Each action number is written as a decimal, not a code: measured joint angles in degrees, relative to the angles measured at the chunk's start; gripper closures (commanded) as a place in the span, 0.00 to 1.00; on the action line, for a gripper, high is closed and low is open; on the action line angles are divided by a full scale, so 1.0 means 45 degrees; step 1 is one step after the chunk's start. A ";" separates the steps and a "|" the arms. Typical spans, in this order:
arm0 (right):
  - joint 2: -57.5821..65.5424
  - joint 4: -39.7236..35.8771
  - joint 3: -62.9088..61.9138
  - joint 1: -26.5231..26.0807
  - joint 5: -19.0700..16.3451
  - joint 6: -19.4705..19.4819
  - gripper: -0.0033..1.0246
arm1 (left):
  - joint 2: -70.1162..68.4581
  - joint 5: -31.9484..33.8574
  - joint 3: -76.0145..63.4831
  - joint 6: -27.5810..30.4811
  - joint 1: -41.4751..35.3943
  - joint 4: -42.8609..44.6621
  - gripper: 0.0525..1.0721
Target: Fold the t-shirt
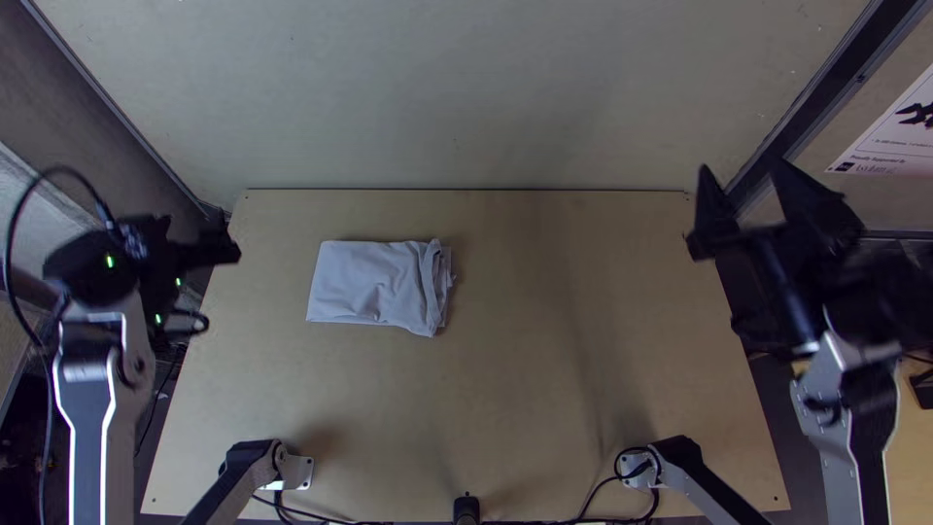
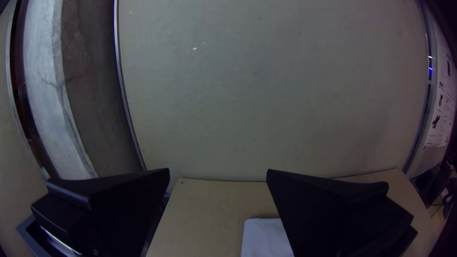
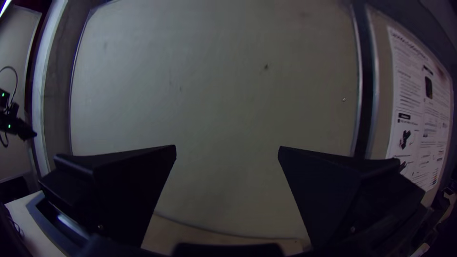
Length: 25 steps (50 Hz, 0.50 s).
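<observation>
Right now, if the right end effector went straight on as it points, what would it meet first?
The right end effector would probably meet the pale wall behind the table, though the depth is unclear.

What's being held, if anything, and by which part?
Nothing. Left hand and right hand are both open and empty; the t-shirt lies folded on the table.

Open tabletop point(image 1: 573, 321) around folded t-shirt point(image 1: 369, 282)
</observation>
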 measured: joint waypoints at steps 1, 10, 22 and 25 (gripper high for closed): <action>-0.0243 0.0107 -0.0204 0.0010 0.0039 -0.0005 0.04 | -0.0345 0.0044 -0.0413 0.0000 -0.0005 0.0311 0.04; -0.2152 0.1389 -0.2764 0.0005 0.0369 -0.0126 0.04 | -0.3313 0.0053 -0.3823 0.0044 -0.0219 0.1899 0.04; -0.5765 0.2259 -0.6800 -0.0010 0.0544 -0.0665 0.04 | -0.6562 0.0151 -0.7019 0.0238 -0.0413 0.2594 0.04; -0.6713 0.2259 -0.7456 -0.0029 0.0563 -0.0865 0.04 | -0.7529 0.0175 -0.7868 0.0335 -0.0437 0.2730 0.04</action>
